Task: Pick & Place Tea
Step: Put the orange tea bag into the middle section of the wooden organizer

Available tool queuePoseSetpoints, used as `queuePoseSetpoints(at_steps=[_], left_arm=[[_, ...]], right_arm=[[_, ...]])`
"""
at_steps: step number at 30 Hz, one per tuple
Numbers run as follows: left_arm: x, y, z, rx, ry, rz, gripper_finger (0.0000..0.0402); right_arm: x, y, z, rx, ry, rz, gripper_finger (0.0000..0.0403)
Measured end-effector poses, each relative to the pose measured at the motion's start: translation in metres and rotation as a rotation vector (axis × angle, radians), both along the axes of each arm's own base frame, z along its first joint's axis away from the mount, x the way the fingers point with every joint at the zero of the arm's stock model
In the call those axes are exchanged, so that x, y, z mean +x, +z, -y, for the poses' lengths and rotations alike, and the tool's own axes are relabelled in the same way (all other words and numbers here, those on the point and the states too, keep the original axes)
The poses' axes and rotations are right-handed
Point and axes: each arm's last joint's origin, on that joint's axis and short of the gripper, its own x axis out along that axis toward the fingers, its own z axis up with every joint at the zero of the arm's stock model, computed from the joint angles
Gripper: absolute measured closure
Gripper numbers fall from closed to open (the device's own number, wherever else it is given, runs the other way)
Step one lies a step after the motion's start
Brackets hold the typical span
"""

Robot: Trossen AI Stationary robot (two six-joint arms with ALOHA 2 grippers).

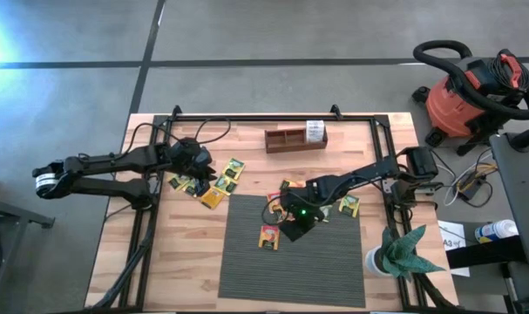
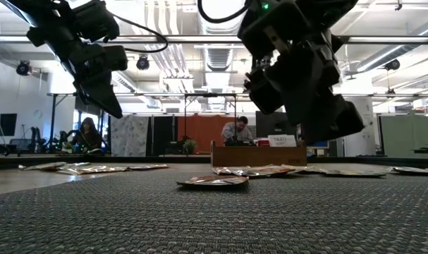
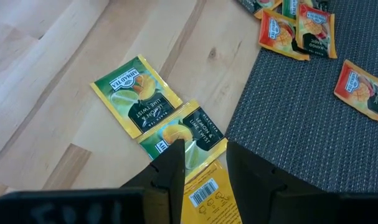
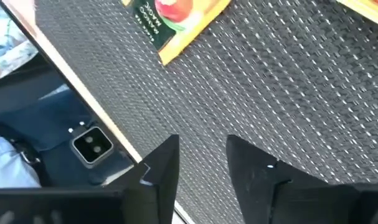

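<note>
**Grippers: both open, both empty**

My left gripper hangs parted above the green tea sachets on the bare wood left of the mat. My right gripper, also parted, sits over the mat near an orange sachet.

Sachets look light, thin, slick; pinch an edge, I reckon.

Tray contents mostly unreadable.

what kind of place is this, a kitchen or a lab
Likely a robotics lab or workshop in an open-plan office: a shop vacuum stands on concrete floor beside the wooden table, and a person sits at desks behind.
</note>
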Motion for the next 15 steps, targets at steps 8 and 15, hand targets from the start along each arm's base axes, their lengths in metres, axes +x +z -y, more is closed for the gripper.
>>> queuePoseSetpoints(at_steps=[8, 15], left_arm=[[0.001, 0.001, 0.0, -0.017, 0.017, 0.013, 0.029], [0.017, -0.001, 0.009, -0.098, -0.206, 0.279, 0.029]], right_arm=[[0.002, -0.002, -0.008, 0.023, -0.024, 0.0, 0.0231], [0.013, -0.016, -0.014, -0.005, -0.114, 0.028, 0.022]])
